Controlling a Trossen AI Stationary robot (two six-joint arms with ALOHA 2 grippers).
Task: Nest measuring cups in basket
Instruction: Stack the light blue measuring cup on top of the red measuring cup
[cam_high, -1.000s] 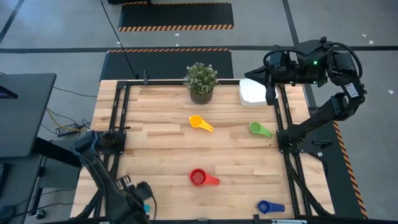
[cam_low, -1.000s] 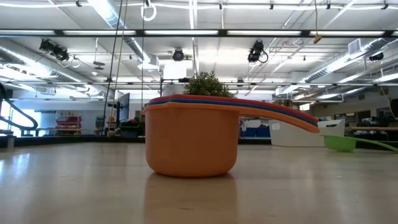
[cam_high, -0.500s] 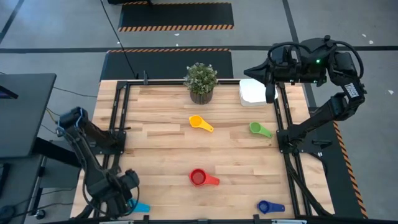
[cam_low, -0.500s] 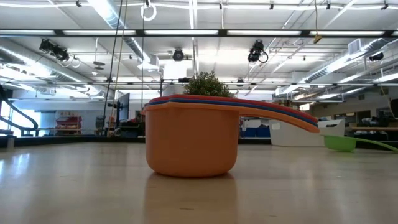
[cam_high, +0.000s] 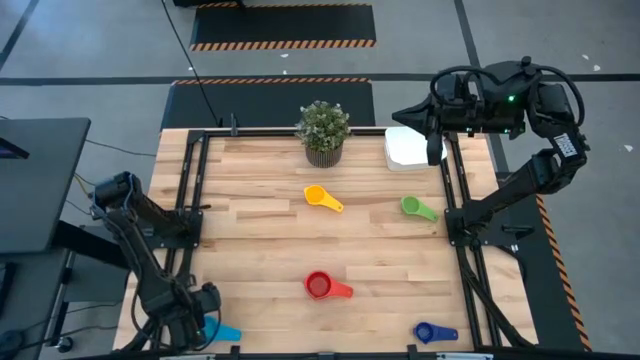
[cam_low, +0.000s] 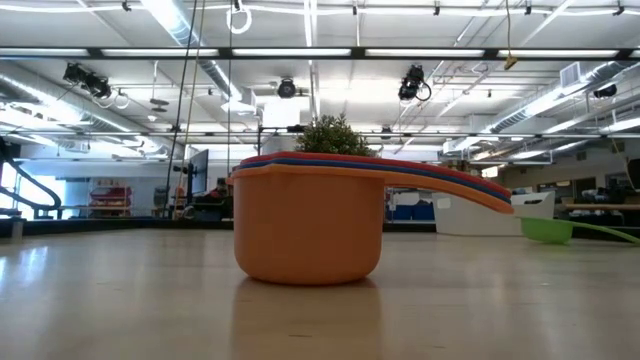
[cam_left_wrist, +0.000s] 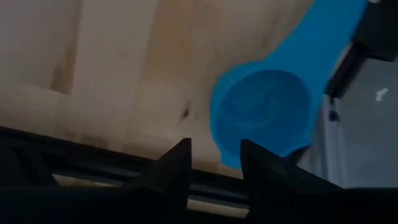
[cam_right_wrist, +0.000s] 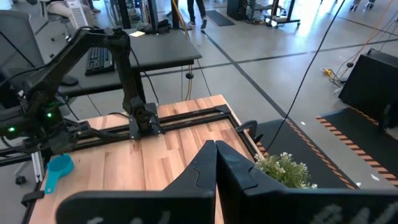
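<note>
Hovering left gripper (cam_left_wrist: 214, 165), table edge (cam_high: 330, 352).

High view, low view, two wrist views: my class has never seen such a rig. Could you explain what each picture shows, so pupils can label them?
This is a robot with two dark arms at a wooden table. The high view looks straight down, the low view looks level across the tabletop, and each wrist view looks past that arm's own fingers. Measuring cups lie on the table: yellow cup, green cup, red cup, dark blue cup, light blue cup. The low view shows an orange cup close up, with others nested inside. A plant and the white basket stand at the far edge. The left end effector is open beside the light blue cup, holding nothing. The right end effector is shut and empty, near the basket.
</note>
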